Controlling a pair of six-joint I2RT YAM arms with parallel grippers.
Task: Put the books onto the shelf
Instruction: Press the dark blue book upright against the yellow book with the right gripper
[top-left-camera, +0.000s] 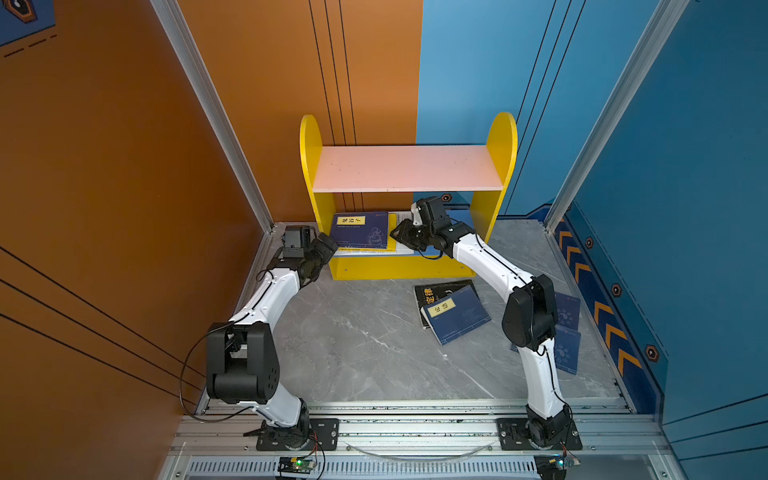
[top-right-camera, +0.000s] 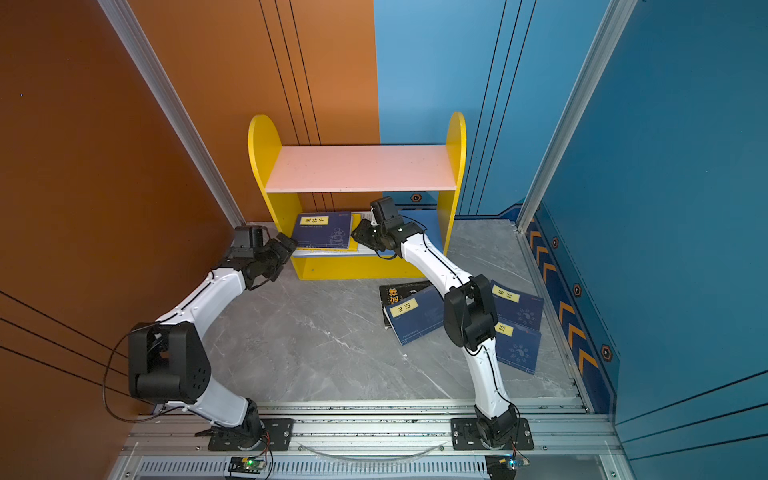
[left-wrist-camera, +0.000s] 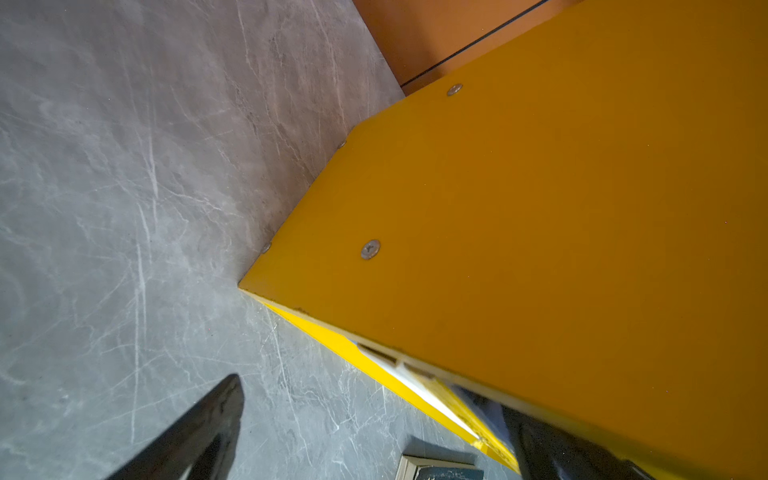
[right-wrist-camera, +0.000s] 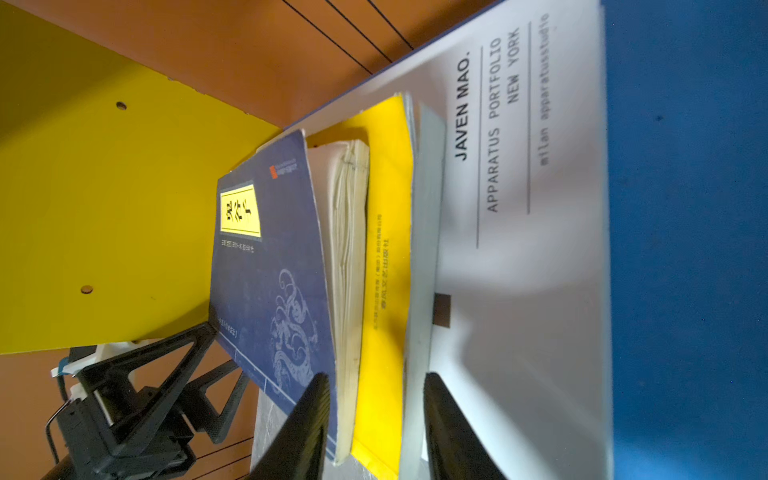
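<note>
White bk (right-wrist-camera: 519, 291) cover: "JAVEN MAO. APPARATUS PORTFOLIO NEW YORK"; navy bk (top-left-camera: 361, 237) label: 鬼谷子

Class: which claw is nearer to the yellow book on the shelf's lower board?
Right. The right claw straddles the edge of the yellow book; the left claw sits outside the side panel of the shelf.

Marble table (top-left-camera: 353, 357) bears shelf (top-left-camera: 399, 268) and loose books (top-left-camera: 457, 316); white book (right-wrist-camera: 519, 257) lies on lower board (right-wrist-camera: 685, 249)

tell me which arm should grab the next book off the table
Right: the navy book on the black book and two more navy books lie on its side, while the left gripper is open at the left panel of the shelf.
</note>
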